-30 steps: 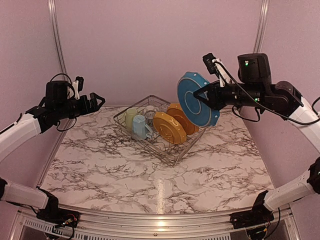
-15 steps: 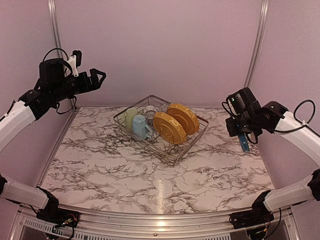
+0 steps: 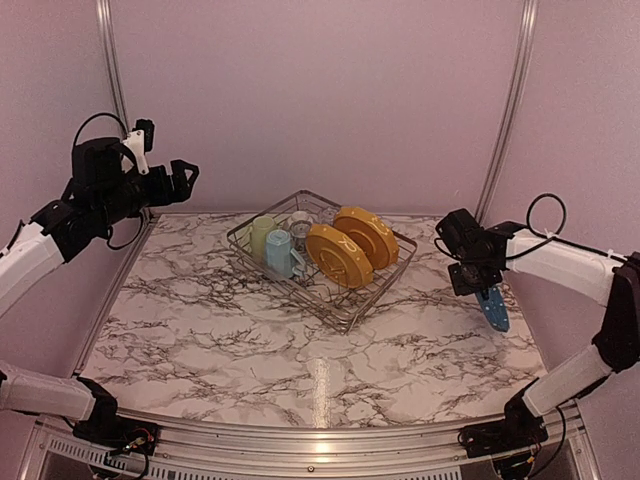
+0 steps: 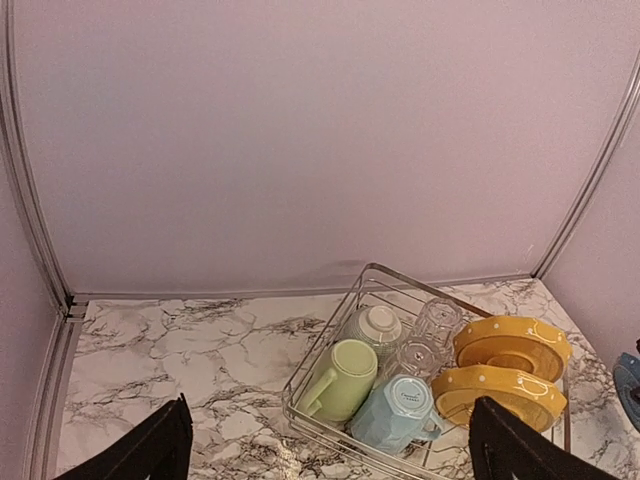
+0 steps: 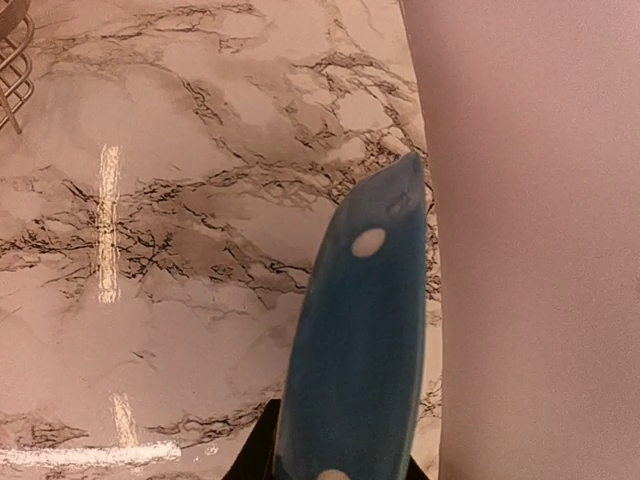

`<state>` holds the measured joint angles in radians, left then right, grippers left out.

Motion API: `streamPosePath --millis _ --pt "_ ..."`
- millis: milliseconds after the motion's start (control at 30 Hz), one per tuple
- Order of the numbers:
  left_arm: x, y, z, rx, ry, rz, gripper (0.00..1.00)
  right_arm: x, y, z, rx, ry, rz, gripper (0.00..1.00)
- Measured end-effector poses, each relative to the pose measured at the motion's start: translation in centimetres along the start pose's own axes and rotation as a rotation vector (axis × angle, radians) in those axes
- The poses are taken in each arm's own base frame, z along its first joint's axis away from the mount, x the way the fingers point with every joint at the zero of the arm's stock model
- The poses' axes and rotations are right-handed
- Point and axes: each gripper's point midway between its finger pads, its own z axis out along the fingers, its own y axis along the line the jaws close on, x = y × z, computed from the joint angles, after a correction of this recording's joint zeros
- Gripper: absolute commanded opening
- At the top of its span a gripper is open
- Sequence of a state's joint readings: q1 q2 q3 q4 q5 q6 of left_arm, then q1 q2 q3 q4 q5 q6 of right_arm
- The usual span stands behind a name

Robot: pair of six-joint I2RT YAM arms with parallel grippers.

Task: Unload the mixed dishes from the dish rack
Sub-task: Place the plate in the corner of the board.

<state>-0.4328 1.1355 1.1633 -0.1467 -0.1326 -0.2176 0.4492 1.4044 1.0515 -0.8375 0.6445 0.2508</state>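
Observation:
The wire dish rack (image 3: 340,303) stands at the back middle of the marble table. It holds two yellow-orange plates (image 3: 340,255) on edge, a light blue mug (image 3: 279,254), a pale green cup (image 3: 262,235), a clear glass (image 3: 300,223) and a pale green bowl (image 4: 372,325). My right gripper (image 3: 480,292) is shut on the blue plate (image 3: 494,308), held edge-on low over the table's right side, right of the rack; the plate shows in the lower middle of the right wrist view (image 5: 360,350). My left gripper (image 3: 190,175) is open and empty, raised high at the back left, apart from the rack (image 4: 330,345).
A pink wall runs close along the right side of the blue plate (image 5: 530,240). Metal frame posts stand at the back corners. Bare marble lies in front of the rack and on the left.
My right arm has swung the blue plate from high above the rack down to the right side of the table. My left arm has risen and shifted slightly left.

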Motion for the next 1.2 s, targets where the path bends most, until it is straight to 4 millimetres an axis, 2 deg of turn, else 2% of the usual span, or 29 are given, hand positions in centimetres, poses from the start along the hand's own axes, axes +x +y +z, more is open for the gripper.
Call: streamPosePath --millis 300,467,567,700,833,933,1100,1200 --pt "-0.7 -0.1 -0.4 0.003 -0.025 -0.003 0.99 2.7 1.3 4.5 0.093 0.096 -0.053 0.0" --pt "-0.7 -0.1 -0.4 0.004 -0.025 -0.003 0.99 2.7 1.5 5.3 0.119 0.095 -0.075 0.0" --pt "-0.6 -0.2 -0.3 0.012 -0.023 -0.007 0.99 2.7 1.7 5.7 0.123 0.096 -0.085 0.09" --pt "-0.4 -0.6 -0.2 0.031 -0.012 -0.012 0.99 2.6 2.0 6.4 0.142 0.096 -0.114 0.15" --pt "-0.2 -0.6 0.0 0.032 -0.008 -0.012 0.99 2.5 2.1 7.0 0.162 0.095 -0.134 0.28" --pt "-0.1 -0.6 0.1 0.031 -0.005 -0.012 0.99 2.4 3.3 7.9 0.126 0.093 -0.117 0.38" --pt "0.0 -0.5 0.3 0.03 0.001 -0.013 0.99 2.8 5.6 9.3 0.046 0.11 -0.103 0.39" --pt "0.1 -0.5 0.4 0.03 0.004 -0.016 0.99 2.6 6.0 9.5 0.032 0.101 -0.093 0.46"
